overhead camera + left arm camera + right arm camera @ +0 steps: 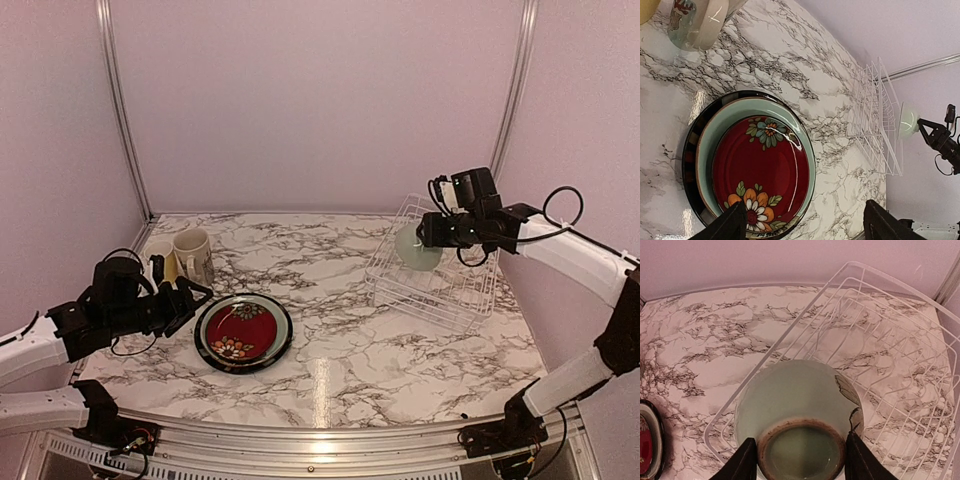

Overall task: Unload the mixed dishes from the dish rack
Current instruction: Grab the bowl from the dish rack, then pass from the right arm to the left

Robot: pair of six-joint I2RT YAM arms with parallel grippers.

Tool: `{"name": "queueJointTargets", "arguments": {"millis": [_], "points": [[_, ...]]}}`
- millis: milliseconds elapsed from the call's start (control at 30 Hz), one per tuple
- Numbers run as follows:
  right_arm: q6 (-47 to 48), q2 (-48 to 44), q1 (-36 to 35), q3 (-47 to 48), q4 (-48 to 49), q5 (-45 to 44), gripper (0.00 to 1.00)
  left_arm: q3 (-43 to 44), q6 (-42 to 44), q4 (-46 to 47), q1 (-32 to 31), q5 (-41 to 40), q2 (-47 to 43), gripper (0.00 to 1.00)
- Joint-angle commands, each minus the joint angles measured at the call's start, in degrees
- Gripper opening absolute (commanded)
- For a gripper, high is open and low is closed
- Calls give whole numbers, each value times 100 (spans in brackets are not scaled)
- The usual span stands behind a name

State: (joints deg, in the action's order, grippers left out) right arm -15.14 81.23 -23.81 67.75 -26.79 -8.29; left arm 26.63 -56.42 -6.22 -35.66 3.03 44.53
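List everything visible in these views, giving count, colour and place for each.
yellow mug: one, yellow, table's far left
cream printed mug: one, cream, beside yellow mug
red plate: one, flower-painted, atop pale-green plate
pale-green plate: one, atop black plate, left of centre
pale-green bowl: one, held over dish rack
dish rack: one, white wire, right side
table: one, marbled white
left gripper: open, beside plates
right gripper: gripping bowl

Marbled white-and-grey worktop (350,290). Left rear: yellow mug (167,263) just beside cream printed mug (193,250). Left front: pale-green plate (707,145), with red plate (240,330) stacked on it. Right: white wire dish rack (430,295).
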Motion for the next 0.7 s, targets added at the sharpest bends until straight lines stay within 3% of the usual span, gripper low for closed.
{"name": "queueJointTargets", "arguments": {"millis": [0, 267, 667], "points": [[-28, -430, 35, -37, 980, 862, 0, 130, -103, 484, -2, 353, 81, 83], [-308, -807, -140, -101, 1811, 2241, 0, 173, -335, 1684, -46, 839, 413, 85], [-1363, -52, -1334, -196, 3518, 3633, 0, 208, -718, 3862, -213, 1457, 1045, 86]]}}
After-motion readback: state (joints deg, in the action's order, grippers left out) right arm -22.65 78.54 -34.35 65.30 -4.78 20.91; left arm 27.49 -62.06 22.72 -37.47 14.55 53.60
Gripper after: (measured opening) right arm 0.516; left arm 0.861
